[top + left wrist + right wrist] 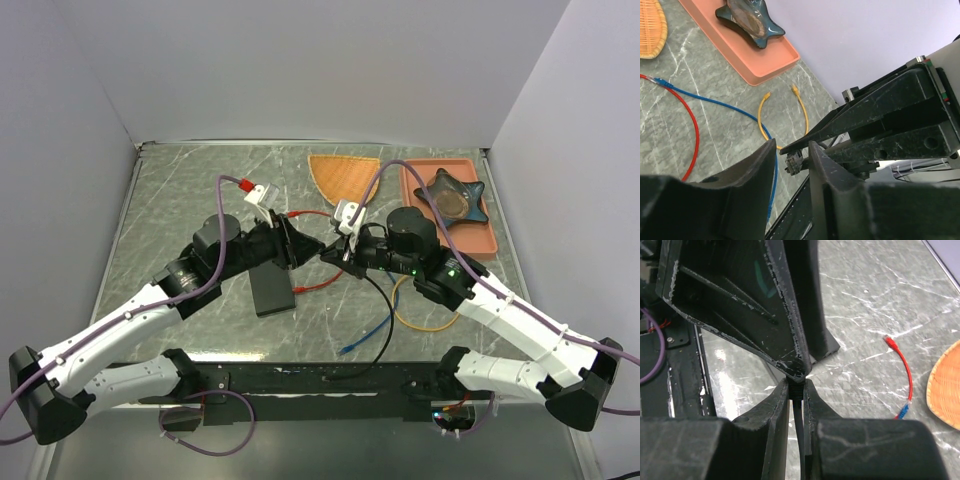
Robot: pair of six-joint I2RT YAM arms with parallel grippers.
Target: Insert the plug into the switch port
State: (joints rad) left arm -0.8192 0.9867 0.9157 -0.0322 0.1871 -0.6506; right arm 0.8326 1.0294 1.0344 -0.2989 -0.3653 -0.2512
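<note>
Plug (pixel 792 165) in right fingers (pixel 782 407), at left fingertips

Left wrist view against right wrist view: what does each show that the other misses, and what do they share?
Only left wrist: the pink tray with the star dish, the yellow cable, and the plug tip in the gap of the left claw. Only right wrist: the right claw shut on the plug from both sides. Both: red cable, basket edge, table, and the two claws meeting tip to tip.
</note>
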